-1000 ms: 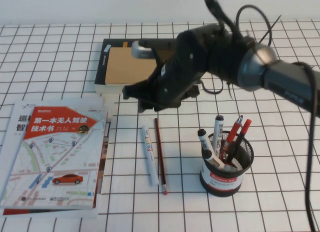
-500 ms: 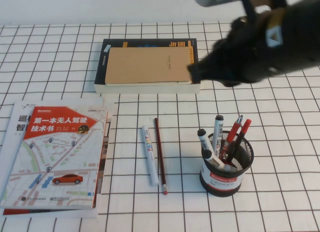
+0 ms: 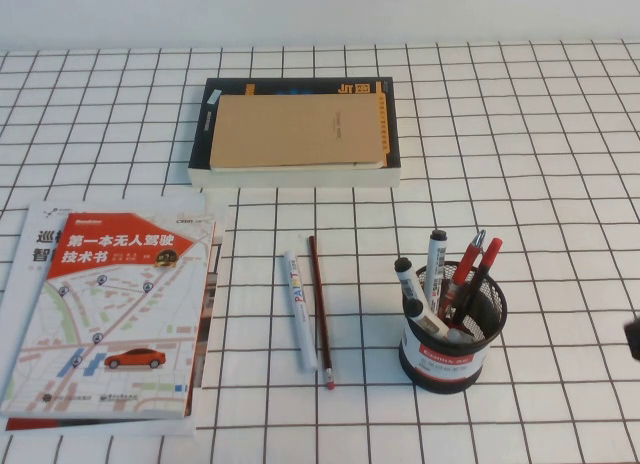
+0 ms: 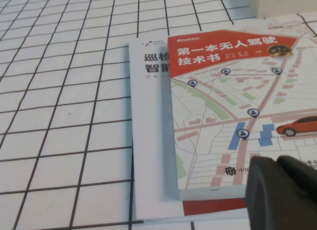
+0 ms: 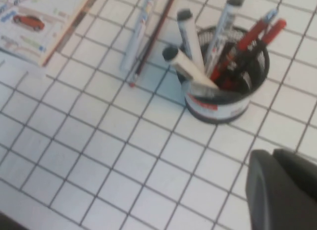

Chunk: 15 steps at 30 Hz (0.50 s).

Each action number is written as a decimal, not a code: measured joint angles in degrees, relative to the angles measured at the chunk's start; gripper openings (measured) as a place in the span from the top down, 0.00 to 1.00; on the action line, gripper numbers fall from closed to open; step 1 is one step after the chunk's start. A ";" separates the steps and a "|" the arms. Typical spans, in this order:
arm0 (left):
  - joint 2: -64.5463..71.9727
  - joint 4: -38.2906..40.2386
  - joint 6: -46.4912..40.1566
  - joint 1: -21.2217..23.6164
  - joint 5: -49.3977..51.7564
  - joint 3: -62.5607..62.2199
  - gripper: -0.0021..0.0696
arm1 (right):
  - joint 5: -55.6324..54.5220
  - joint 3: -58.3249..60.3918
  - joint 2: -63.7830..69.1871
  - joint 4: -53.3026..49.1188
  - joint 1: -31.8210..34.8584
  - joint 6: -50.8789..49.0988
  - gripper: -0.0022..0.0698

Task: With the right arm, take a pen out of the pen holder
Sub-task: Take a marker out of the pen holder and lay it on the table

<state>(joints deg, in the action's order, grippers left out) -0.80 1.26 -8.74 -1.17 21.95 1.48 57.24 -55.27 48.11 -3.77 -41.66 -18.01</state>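
High view: a white table (image 3: 560, 134) ruled with a black grid carries the black mesh pen holder (image 3: 453, 329), which stands upright on the near right and holds several pens (image 3: 437, 254), white markers with black caps and red pens, all leaning out above the rim. Just to its left, apart from it, a white marker (image 3: 298, 309) and a red pencil (image 3: 320, 309) lie side by side on the table. A stack of books (image 3: 295, 134) with a tan cover on top lies at the far centre, and a map-cover book (image 3: 110, 304) with a red title band rests over another book at the near left. Only a dark sliver of the right arm (image 3: 634, 339) shows at the right edge, well apart from the pen holder. Left wrist view: the left gripper (image 4: 282, 190) hangs above the near part of the map-cover book (image 4: 233, 106); whether it is open or closed cannot be told. Right wrist view: the right gripper (image 5: 282, 190) is closed and hangs above bare grid near the pen holder (image 5: 223, 91), not touching it. The pens (image 5: 225, 22) stand inside the holder, while the white marker (image 5: 138, 31) and red pencil (image 5: 153, 31) lie together beyond it.
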 joint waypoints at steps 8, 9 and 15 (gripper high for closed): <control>0.00 0.00 0.00 0.00 0.00 0.00 0.98 | 3.26 8.17 -5.53 -0.93 0.00 0.00 0.99; 0.00 0.00 0.00 0.00 0.00 0.00 0.98 | 2.42 9.28 -5.85 -1.41 0.00 0.00 0.99; 0.00 0.00 0.00 0.00 0.00 0.00 0.98 | -11.37 18.57 -9.18 -6.42 2.67 0.00 0.99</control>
<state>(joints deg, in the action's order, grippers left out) -0.80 1.26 -8.74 -1.17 21.95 1.48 45.87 -36.70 38.93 -10.19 -38.99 -18.01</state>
